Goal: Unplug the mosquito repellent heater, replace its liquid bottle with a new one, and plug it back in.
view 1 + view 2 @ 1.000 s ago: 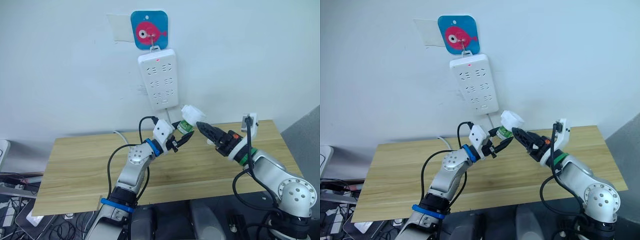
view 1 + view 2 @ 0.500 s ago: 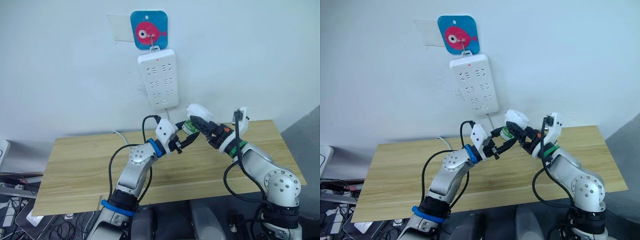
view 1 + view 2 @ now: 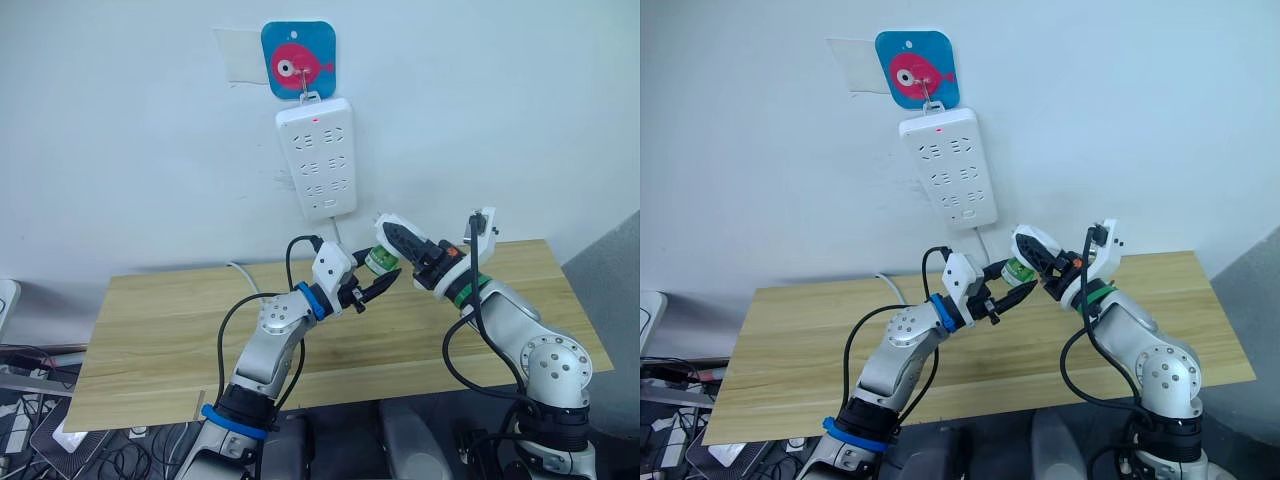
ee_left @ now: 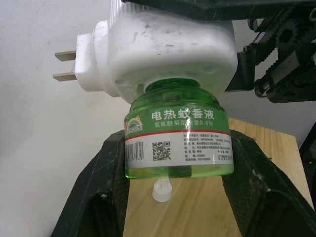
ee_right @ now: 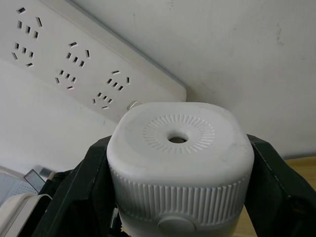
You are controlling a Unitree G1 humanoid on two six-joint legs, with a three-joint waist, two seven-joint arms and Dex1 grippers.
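Holding the mosquito repellent heater (image 5: 180,163) mid-air above the surface (image 3: 150,330), unplugged, just below the power strip (image 3: 316,157) on the wall. Its liquid bottle (image 4: 178,133) is seated in the heater's underside, green body and label exposed, prongs pointing away from both arms.

Right gripper (image 3: 402,240): we read its 2 fingers as closed on the heater's ribbed sides. Left gripper (image 3: 372,284): its 2 fingers bracket the bottle body, closed on it or very nearly; contact looks real in the left wrist view.

Risks we see:
- Bottle is smooth round plastic. If left grip is light, the fingers spin on the label instead of holding.
- Off-axis pull could cock the thread or bend the wick.
- If it comes free, tilting the bottle spills liquid.
- If either grip slips, the part drops to the surface.
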